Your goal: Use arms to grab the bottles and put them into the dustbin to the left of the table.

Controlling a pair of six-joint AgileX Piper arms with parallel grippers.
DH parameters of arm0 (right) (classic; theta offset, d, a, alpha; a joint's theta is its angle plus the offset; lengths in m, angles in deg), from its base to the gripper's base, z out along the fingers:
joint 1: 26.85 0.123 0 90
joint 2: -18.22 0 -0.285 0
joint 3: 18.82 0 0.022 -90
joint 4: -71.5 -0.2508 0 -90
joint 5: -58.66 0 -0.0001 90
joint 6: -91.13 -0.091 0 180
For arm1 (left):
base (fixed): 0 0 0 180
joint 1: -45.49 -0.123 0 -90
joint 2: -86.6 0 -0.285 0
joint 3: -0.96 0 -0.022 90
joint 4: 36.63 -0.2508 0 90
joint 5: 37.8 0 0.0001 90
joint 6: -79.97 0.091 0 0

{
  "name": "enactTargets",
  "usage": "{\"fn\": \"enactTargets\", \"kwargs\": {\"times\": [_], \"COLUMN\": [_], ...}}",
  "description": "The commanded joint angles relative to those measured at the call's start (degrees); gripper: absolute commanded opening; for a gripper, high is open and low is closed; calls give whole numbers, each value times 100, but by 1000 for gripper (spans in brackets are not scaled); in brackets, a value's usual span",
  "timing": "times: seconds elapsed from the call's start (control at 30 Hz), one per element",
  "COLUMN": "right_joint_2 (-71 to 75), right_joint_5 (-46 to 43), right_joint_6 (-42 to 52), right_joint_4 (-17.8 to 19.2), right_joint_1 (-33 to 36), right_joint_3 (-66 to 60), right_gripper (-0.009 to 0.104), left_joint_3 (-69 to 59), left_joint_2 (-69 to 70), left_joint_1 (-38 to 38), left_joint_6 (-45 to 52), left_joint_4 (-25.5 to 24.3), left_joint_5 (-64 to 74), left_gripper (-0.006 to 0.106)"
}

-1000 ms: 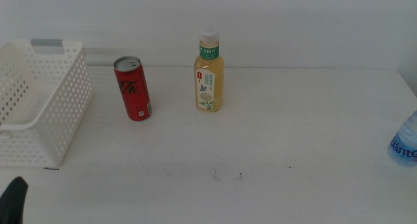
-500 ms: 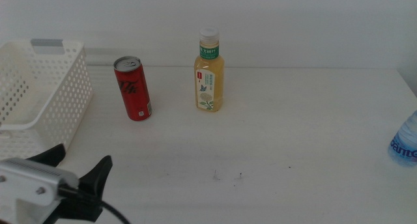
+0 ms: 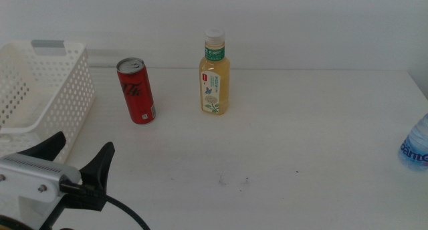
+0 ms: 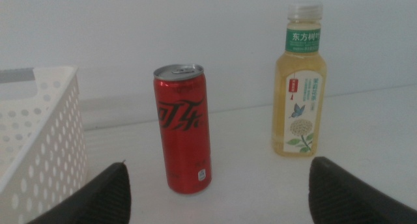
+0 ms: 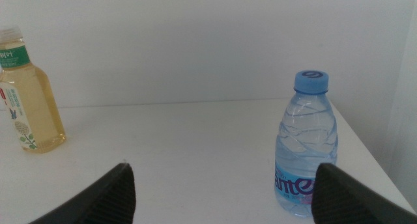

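Note:
The slim red can (image 3: 136, 91) stands upright on the white table (image 3: 301, 136), right of the white perforated dustbin (image 3: 40, 103). The yellow-drink bottle (image 3: 214, 73) stands upright right of the can. The blue-labelled water bottle (image 3: 416, 144) shows only partly at the right edge. My left gripper (image 3: 79, 156) is open and empty at the bottom left, in front of the dustbin and well short of the can (image 4: 182, 127). In the right wrist view the right gripper (image 5: 221, 191) is open and empty, with the water bottle (image 5: 306, 142) ahead of it; the right arm is out of the middle view.
A white wall rises behind the table. The table's right edge runs close by the water bottle. A few dark specks (image 3: 234, 181) mark the tabletop near the front. A black cable (image 3: 127, 213) trails from the left arm.
The left arm has come up into view from the bottom left corner and edged forward toward the dustbin and can. The bottles, can and dustbin have not moved.

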Motion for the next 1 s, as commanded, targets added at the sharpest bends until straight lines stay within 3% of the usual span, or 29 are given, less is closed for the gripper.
{"fn": "enactTargets", "kwargs": {"times": [0.0, 0.4, 0.57, 0.97], "right_joint_2": [23, 23, 23, 23], "right_joint_5": [-49, -49, -49, -49], "right_joint_6": [34, 34, 34, 34], "right_joint_4": [40, 40, 40, 40], "right_joint_1": [-13, -13, -13, -13], "right_joint_3": [-19, -19, -19, -19], "right_gripper": [87, 87, 87, 87], "left_joint_3": [3, 3, 349, 2133], "left_joint_2": [-24, -24, -224, -2636], "left_joint_1": [37, 37, 37, 37], "left_joint_6": [0, 110, 168, 169], "left_joint_4": [18, 28, 160, 483], "left_joint_5": [-205, -45, 694, 239], "left_gripper": [94, 94, 94, 94]}}
